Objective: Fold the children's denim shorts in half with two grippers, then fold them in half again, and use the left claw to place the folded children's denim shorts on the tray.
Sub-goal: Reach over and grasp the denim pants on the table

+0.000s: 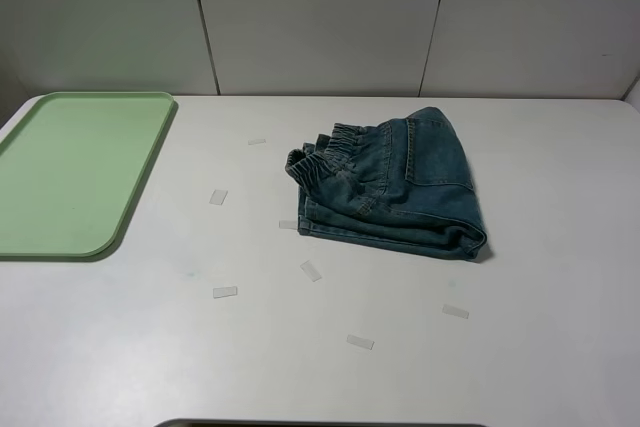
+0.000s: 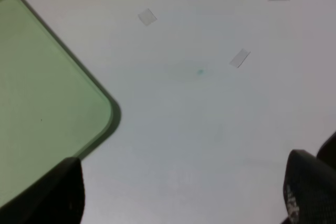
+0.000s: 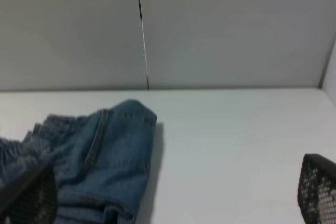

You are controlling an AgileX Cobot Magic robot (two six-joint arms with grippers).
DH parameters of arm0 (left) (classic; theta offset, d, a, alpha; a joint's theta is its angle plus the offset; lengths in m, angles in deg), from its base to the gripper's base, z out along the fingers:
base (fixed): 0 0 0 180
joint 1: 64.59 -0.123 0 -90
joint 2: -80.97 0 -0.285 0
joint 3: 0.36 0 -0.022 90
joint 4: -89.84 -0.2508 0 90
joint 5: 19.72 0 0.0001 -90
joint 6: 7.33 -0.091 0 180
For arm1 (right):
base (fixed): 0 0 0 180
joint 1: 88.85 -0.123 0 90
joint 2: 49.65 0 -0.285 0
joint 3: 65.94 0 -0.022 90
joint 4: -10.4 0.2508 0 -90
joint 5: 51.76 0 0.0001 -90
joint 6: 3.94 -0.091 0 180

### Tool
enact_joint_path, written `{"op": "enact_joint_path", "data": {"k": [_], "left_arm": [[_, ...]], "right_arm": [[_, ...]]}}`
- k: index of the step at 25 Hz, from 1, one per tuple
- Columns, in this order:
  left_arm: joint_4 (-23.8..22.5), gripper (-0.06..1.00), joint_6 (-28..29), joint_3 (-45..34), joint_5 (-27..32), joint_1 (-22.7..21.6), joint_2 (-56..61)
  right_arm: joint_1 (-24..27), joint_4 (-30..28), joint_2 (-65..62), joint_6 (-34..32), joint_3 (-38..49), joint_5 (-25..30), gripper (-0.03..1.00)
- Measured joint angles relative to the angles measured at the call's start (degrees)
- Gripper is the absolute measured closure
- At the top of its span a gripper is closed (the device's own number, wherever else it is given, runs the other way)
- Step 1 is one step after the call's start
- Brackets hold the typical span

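Both my hands are released and empty. My left hand (image 2: 184,187) faces bare table (image 2: 210,129) beside the near right corner of the tray (image 2: 42,103), and my right hand (image 3: 173,198) faces the children's denim shorts (image 1: 395,187). The shorts lie bunched near the table's middle, well to the right of the tray. The layers look uneven and the waistband (image 1: 335,152) is rumpled. If I pinch only the top layer, the fold could slide open. A one-handed carry leftward could also let it sag apart.

A white worktop (image 1: 560,347) carried a pale green tray (image 1: 60,172) at left. Folded denim shorts (image 1: 400,187) lay centrally among small pale strips (image 1: 225,292).
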Motion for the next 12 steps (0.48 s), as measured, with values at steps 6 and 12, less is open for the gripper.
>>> {"op": "enact_joint_path", "data": {"k": [6,12], "left_arm": [[0.0,0.18,0.0,0.0,0.0,0.0,0.0],[0.0,0.18,0.0,0.0,0.0,0.0,0.0]], "right_arm": [[0.0,0.2,0.0,0.1,2.9,-0.1,0.27],[-0.6,-0.9,0.0,0.2,5.4,0.0,0.27]]}}
